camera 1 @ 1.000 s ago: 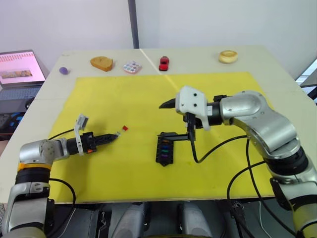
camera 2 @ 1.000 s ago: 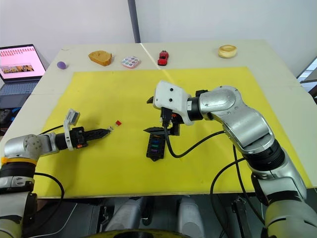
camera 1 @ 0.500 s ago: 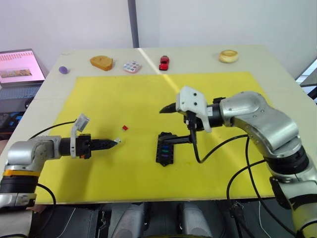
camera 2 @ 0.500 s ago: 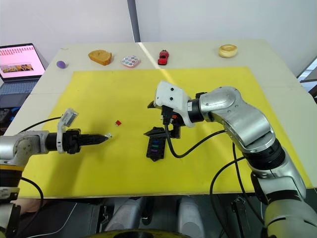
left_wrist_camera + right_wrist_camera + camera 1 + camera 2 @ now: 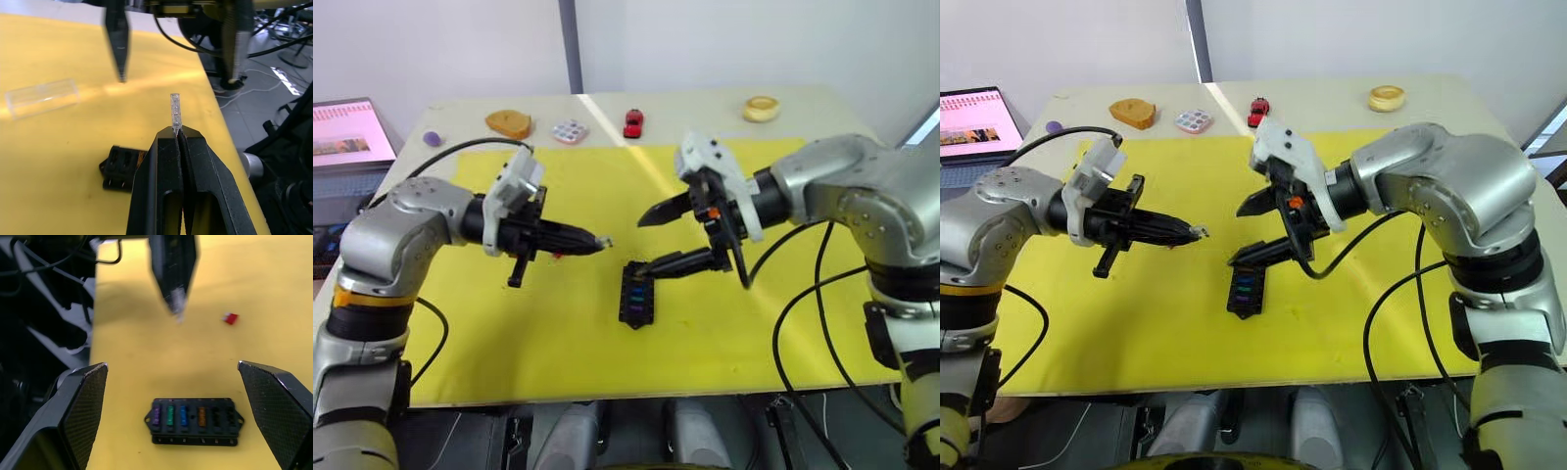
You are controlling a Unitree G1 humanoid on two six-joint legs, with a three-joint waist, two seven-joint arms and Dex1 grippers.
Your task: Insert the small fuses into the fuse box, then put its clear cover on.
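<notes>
— So which pincer is carrying?

— Your left pincer (image 5: 597, 241), clamped tight on a small pale fuse (image 5: 175, 110) that sticks straight out past the tips. The fuse box (image 5: 636, 292) lies on the yellow mat, to the right of and below that fuse, toward the tabletop's near edge, its long axis running near edge to far edge.

— And the right?

— Your right pincer (image 5: 652, 242) hangs spread wide and empty directly over the box. It's nearer, but you need the left to pass it the fuse.
</notes>
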